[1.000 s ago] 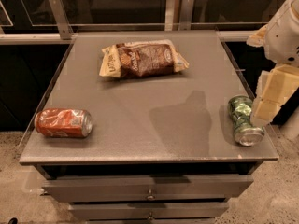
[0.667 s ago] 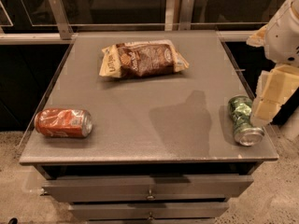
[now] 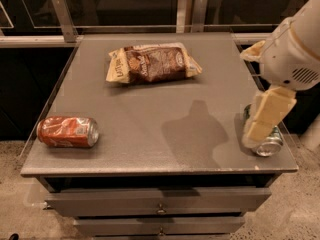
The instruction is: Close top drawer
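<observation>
We find the top drawer [image 3: 115, 201], a long flat matte-grey front with a small metal knob [image 3: 161, 210], seemingly standing slightly proud beneath the front edge of the smooth tabletop [image 3: 150, 134]. Our gripper [image 3: 256, 131] hangs at the right edge by a shiny green can [image 3: 270, 146]; it is open. We should clear the can, drop below the top, and press squarely beside the knob so the front slides straight

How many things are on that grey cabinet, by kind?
Cans: 2 (red metal can, left; green metal can, right)
Bags: 1 (brown crinkled snack bag)
Total: 3
The cream gripper hangs in front of the green can.
</observation>
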Motion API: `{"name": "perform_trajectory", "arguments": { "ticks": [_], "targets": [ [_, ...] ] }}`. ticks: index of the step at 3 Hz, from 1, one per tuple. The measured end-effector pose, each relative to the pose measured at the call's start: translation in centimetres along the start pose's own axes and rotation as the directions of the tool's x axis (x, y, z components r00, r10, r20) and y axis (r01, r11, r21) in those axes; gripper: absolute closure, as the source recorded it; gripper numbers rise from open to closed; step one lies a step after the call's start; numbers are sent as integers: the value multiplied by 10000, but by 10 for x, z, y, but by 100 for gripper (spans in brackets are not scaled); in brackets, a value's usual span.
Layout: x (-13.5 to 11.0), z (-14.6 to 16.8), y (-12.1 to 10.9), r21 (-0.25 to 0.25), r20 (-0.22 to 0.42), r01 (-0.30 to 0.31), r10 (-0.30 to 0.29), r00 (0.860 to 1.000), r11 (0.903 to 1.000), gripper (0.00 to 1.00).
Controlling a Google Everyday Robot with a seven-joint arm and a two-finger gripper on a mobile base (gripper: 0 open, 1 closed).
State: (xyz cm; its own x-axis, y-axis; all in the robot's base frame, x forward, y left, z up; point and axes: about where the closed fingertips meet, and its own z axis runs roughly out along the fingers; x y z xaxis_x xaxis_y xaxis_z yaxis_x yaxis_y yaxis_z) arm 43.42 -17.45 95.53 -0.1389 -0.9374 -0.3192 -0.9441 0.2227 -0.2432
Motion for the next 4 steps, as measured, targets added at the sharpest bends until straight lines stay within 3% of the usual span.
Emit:
{"name": "perform_trajectory", "arguments": {
  "ticks": [1,2,4],
  "targets": [
    [-60,38,21,-429,1646,638,-559,9848,9970,0],
    [-121,72,41,-910,2947,1214,-897,9514,9884,0],
    [-225,141,76,-1828,4517,1967,-954,8870,9633,0]
  ]
}}
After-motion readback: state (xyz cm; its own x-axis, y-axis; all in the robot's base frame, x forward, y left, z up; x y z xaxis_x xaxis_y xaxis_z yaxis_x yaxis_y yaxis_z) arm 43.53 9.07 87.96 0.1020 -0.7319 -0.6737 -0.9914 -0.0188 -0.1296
